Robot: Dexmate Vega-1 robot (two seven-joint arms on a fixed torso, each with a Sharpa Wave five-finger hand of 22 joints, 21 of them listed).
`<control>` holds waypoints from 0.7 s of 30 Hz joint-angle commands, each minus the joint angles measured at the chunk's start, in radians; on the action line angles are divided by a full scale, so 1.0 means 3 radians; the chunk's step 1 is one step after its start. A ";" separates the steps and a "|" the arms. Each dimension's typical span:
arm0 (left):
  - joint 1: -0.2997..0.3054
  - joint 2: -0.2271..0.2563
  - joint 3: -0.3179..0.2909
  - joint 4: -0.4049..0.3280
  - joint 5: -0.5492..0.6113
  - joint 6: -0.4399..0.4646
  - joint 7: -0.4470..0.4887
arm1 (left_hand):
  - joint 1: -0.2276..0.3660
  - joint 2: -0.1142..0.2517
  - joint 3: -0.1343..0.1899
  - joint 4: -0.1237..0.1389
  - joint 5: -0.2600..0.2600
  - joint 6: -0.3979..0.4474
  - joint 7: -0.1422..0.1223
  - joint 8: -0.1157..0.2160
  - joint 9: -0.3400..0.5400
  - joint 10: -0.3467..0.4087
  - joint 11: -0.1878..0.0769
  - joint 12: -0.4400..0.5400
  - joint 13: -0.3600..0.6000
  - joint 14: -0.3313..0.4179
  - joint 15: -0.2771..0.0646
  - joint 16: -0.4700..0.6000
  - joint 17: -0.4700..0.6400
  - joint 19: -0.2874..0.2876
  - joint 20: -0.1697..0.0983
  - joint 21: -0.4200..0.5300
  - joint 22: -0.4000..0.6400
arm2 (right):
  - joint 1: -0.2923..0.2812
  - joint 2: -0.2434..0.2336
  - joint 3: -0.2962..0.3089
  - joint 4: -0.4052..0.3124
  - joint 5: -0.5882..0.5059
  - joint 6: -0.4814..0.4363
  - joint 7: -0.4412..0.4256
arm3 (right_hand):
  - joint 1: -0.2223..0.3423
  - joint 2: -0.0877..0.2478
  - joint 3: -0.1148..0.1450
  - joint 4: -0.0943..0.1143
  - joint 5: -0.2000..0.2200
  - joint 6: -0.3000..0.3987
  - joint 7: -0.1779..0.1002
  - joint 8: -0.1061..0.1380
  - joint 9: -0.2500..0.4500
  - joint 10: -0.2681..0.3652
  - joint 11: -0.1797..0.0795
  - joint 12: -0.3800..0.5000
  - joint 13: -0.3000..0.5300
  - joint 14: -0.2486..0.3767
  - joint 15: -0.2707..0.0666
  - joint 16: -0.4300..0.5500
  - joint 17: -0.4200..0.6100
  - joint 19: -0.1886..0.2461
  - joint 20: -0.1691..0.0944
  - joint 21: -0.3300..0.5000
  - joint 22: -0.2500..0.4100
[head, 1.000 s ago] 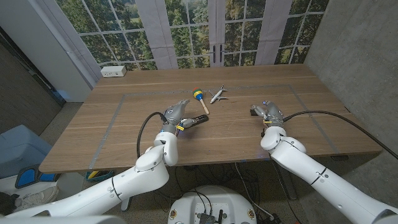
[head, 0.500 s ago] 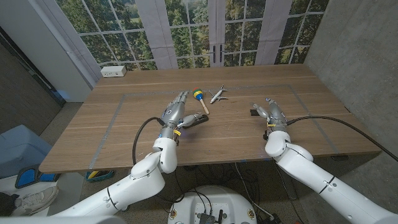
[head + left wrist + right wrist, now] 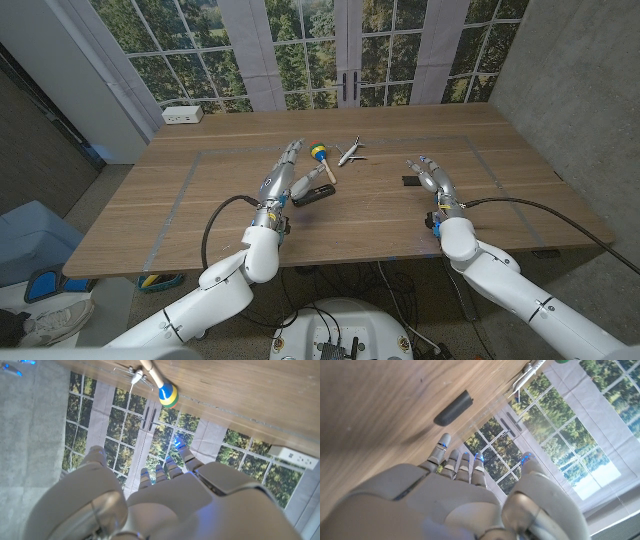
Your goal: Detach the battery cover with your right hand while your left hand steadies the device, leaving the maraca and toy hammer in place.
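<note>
The device [image 3: 313, 194], a dark oblong body, lies on the wooden counter [image 3: 200, 210] just on the robot's side of the maraca [image 3: 321, 158], the landmark here. To the left of the maraca and close beside it, the left hand [image 3: 281, 178] hangs over the counter with its fingers stretched out and apart, holding nothing; its fingertips reach about level with the maraca's head, and the device lies just beside the hand, though contact cannot be made out. The maraca itself has a blue, yellow and green head and a pale wooden handle, and lies flat; the left wrist view shows that head [image 3: 168, 395] against the wood grain. Just right of the maraca, apart from it, lies a small white toy airplane [image 3: 349, 153]. Well to the right of the maraca sits the battery cover [image 3: 412, 181], a small dark piece lying alone on the counter; in the right wrist view it shows as a dark bar [image 3: 452, 408]. The right hand [image 3: 433, 183] hovers right next to it, fingers extended and spread, gripping nothing.
</note>
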 commanded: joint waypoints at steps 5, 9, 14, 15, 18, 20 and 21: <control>-0.0044 -0.0257 -0.0347 0.0710 -0.1216 -0.1655 -0.0682 | -0.0257 0.0167 0.0077 0.0190 0.0085 0.0137 0.0174 0.0033 0.0000 0.0109 0.0001 0.0028 -0.0007 0.0006 -0.0138 0.0043 -0.0002 0.0079 -0.0144 -0.0066 0.0001 | 0.0128 0.0344 0.0169 0.0902 0.0893 0.1791 0.1080 | -0.0316 0.0080 -0.0058 0.0163 0.0013 0.0147 0.0058 0.0035 -0.0003 0.0150 0.0011 -0.0026 -0.0073 0.0118 -0.0039 -0.0038 -0.0102 0.0181 -0.0073 -0.0077 0.0008; -0.0075 -0.0314 -0.0386 0.0829 -0.1472 -0.1831 -0.0907 | -0.0309 0.0196 0.0139 0.0252 0.0115 0.0180 0.0217 0.0033 -0.0001 0.0134 0.0024 0.0028 -0.0008 0.0025 -0.0150 0.0047 -0.0005 0.0127 -0.0178 -0.0077 0.0002 | 0.0177 0.0431 0.0188 0.1017 0.0969 0.1946 0.1197 | -0.0392 0.0098 -0.0076 0.0198 0.0019 0.0196 0.0095 0.0041 -0.0004 0.0194 0.0020 -0.0029 -0.0095 0.0159 -0.0049 -0.0050 -0.0139 0.0225 -0.0101 -0.0107 0.0008; -0.0093 -0.0354 -0.0439 0.0937 -0.1777 -0.1960 -0.1166 | -0.0355 0.0224 0.0317 0.0352 0.0182 0.0281 0.0244 0.0037 -0.0003 0.0216 0.0059 0.0039 -0.0010 0.0071 -0.0160 0.0051 -0.0012 0.0177 -0.0192 -0.0110 0.0002 | 0.0220 0.0501 0.0195 0.1075 0.1090 0.1997 0.1333 | -0.0444 0.0121 -0.0078 0.0221 0.0028 0.0231 0.0112 0.0041 -0.0007 0.0250 0.0009 -0.0028 -0.0113 0.0212 -0.0073 -0.0059 -0.0176 0.0278 -0.0141 -0.0133 0.0007; -0.0090 -0.0359 -0.0453 0.0950 -0.1831 -0.1975 -0.1206 | -0.0357 0.0225 0.0330 0.0358 0.0186 0.0286 0.0245 0.0037 -0.0003 0.0219 0.0061 0.0039 -0.0010 0.0074 -0.0160 0.0052 -0.0013 0.0178 -0.0196 -0.0113 0.0002 | 0.0228 0.0514 0.0195 0.1088 0.1117 0.2004 0.1365 | -0.0449 0.0123 -0.0078 0.0222 0.0029 0.0238 0.0120 0.0042 -0.0007 0.0252 0.0010 -0.0029 -0.0115 0.0215 -0.0075 -0.0062 -0.0181 0.0285 -0.0146 -0.0136 0.0007; -0.0081 -0.0372 -0.0490 0.0991 -0.2004 -0.2023 -0.1332 | -0.0368 0.0228 0.0394 0.0387 0.0207 0.0320 0.0249 0.0038 -0.0003 0.0236 0.0076 0.0037 -0.0010 0.0089 -0.0159 0.0052 -0.0014 0.0186 -0.0190 -0.0126 0.0003 | 0.0253 0.0555 0.0195 0.1126 0.1179 0.2038 0.1441 | -0.0466 0.0131 -0.0077 0.0228 0.0033 0.0246 0.0130 0.0039 -0.0008 0.0268 0.0007 -0.0032 -0.0122 0.0231 -0.0089 -0.0069 -0.0198 0.0306 -0.0154 -0.0148 0.0007; -0.0065 -0.0383 -0.0516 0.0995 -0.2084 -0.2032 -0.1373 | -0.0376 0.0226 0.0459 0.0412 0.0228 0.0300 0.0280 0.0019 -0.0003 0.0217 0.0080 0.0022 -0.0010 0.0091 -0.0155 0.0047 -0.0017 0.0184 -0.0202 -0.0144 0.0002 | 0.0270 0.0581 0.0196 0.1153 0.1236 0.2065 0.1507 | -0.0484 0.0145 -0.0074 0.0237 0.0037 0.0260 0.0166 0.0039 -0.0009 0.0280 0.0009 -0.0036 -0.0128 0.0242 -0.0094 -0.0078 -0.0214 0.0323 -0.0173 -0.0162 0.0006; -0.0057 -0.0385 -0.0527 0.0995 -0.2128 -0.2037 -0.1401 | -0.0381 0.0223 0.0486 0.0421 0.0235 0.0289 0.0290 0.0011 -0.0004 0.0201 0.0096 0.0013 -0.0011 0.0090 -0.0144 0.0044 -0.0018 0.0183 -0.0206 -0.0153 0.0002 | 0.0277 0.0596 0.0199 0.1164 0.1264 0.2082 0.1534 | -0.0503 0.0170 -0.0067 0.0250 0.0043 0.0264 0.0193 0.0034 -0.0010 0.0285 0.0004 -0.0044 -0.0134 0.0265 -0.0114 -0.0080 -0.0228 0.0340 -0.0197 -0.0177 0.0006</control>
